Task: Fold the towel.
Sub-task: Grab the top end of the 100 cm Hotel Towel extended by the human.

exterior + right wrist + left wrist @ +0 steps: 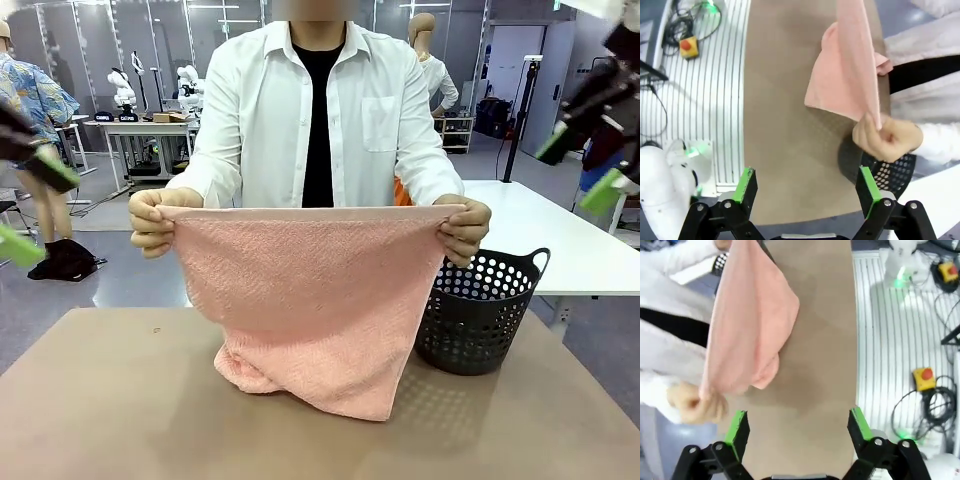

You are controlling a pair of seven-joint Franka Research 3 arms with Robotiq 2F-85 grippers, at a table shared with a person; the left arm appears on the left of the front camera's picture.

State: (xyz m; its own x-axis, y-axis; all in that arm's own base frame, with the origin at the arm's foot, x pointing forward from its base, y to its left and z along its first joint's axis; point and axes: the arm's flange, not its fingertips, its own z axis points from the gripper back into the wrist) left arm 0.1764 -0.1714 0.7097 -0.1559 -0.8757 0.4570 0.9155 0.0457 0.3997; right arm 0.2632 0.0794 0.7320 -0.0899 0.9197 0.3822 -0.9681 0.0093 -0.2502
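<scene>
brown table point(120, 410) bears towel point(310, 300) hem, basket point(478, 320).

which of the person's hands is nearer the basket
The hand on the robot's right, pinching the towel just above the basket; the other hand is far off.

No writing, label, brand, number or sign was legible anywhere. Two small dark bases point(128, 117) on the far bench point(150, 127) bore pale marks, too small to read
</scene>
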